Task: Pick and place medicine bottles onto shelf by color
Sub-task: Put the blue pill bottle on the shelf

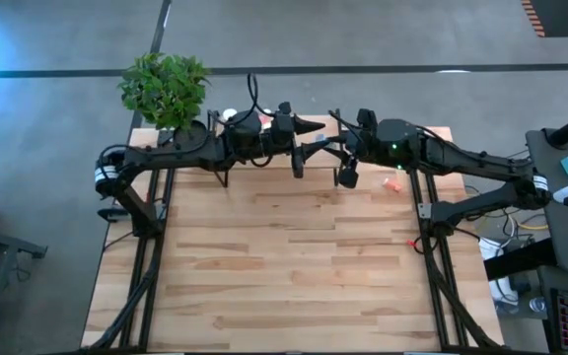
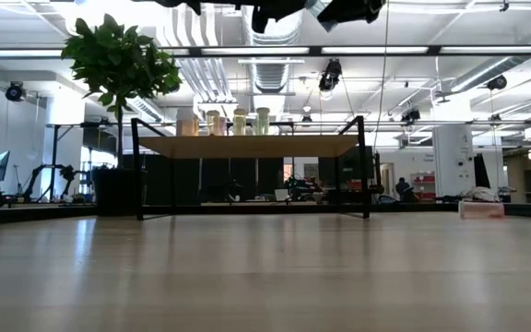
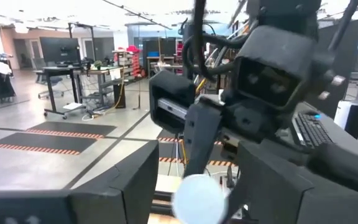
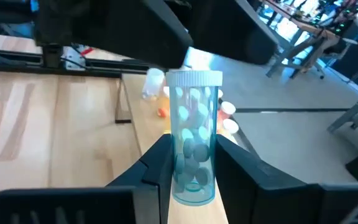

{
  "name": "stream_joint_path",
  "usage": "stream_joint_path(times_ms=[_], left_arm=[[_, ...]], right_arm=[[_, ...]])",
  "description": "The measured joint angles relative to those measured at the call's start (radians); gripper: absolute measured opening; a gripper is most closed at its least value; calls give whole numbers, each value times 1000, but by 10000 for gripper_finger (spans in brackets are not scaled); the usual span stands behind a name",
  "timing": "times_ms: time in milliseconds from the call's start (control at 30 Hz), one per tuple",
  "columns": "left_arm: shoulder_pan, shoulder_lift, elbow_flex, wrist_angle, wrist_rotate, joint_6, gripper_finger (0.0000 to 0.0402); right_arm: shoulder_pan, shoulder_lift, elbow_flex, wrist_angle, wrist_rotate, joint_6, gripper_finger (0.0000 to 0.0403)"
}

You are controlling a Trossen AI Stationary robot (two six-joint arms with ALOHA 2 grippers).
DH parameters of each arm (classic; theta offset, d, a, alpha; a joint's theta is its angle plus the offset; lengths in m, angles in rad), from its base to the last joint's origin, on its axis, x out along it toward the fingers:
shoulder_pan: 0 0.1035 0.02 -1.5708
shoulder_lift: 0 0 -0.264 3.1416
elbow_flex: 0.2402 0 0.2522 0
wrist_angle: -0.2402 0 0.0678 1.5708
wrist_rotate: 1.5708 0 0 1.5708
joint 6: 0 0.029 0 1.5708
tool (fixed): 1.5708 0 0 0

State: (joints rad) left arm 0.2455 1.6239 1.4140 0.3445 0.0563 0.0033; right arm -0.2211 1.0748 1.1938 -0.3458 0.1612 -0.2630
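My right gripper (image 4: 191,165) is pinched on a blue-green medicine bottle (image 4: 192,149), fingers on either side of its lower body so the white cap and most of the clear wall stand free above them; pale tablets show through the wall. I judge the low grip is meant to leave the cap end clear for handing over or for setting the base down. In the high view this gripper (image 1: 346,176) hangs over the far middle of the table, above the shelf's region, nose to nose with my left gripper (image 1: 298,158). My left fingers (image 3: 123,186) stand spread apart, and a round white cap (image 3: 199,199) sits blurred between them, with the right arm's wrist close ahead; whether that cap is the same bottle I cannot tell, but the posture reads to me as a transfer between arms, not yet completed. Outward: the shelf (image 2: 247,146), a light-wood board on a black wire frame, carries a row of bottles (image 2: 224,122) toward its left half, colours hard to separate from table height. One pinkish bottle (image 2: 480,209) lies on the tabletop (image 2: 265,277) well apart from the shelf, unsorted. A potted plant (image 1: 165,87) stands at the far left corner.
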Motion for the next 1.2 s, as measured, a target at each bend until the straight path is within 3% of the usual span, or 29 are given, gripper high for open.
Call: stream_joint_path(times_ms=[233, 900, 1200], left_arm=[[-1, -2, 0, -7, 7, -1, 175], [-2, -6, 0, -31, 6, -57, 172], [-3, -24, 0, -48, -41, -76, 120]], right_arm=[[-2, -3, 0, 22, -3, 1, 91], [-2, -7, 5, 43, 27, 1, 91], [-2, -7, 4, 45, 26, 1, 91]])
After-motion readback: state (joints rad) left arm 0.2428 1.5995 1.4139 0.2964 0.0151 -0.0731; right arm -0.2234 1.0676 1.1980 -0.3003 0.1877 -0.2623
